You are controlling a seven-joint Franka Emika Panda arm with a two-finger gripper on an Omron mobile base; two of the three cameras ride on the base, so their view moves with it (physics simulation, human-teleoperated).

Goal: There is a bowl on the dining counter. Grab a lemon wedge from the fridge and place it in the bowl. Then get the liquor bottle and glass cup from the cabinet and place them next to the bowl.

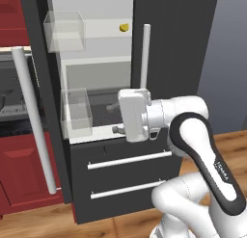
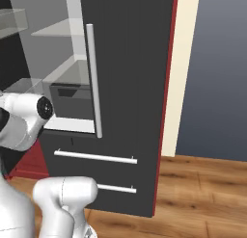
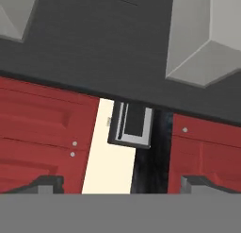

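The fridge [image 1: 173,49] stands in front of me with its left door swung open and its pale interior showing. The lemon wedge [image 1: 124,27], tiny and bright yellow, lies on an upper shelf near the right door's edge. My gripper [image 1: 118,119] is held level in front of the lower shelf, well below the wedge and pointing left. In the hand view its fingertips [image 3: 44,184] stand wide apart at the bottom, open with nothing between them. The bowl, dining counter, liquor bottle and glass cup are out of view. I cannot tell whether the red panel [image 1: 12,15] is the cabinet.
Clear bins [image 1: 65,30] [image 1: 77,112] hang on the open door, whose long pale handle [image 1: 31,116] juts toward me. Two drawers with bar handles [image 1: 129,160] sit below the interior. Red base cabinets [image 1: 24,169] stand left of the fridge, and wood floor [image 2: 207,193] lies to its right.
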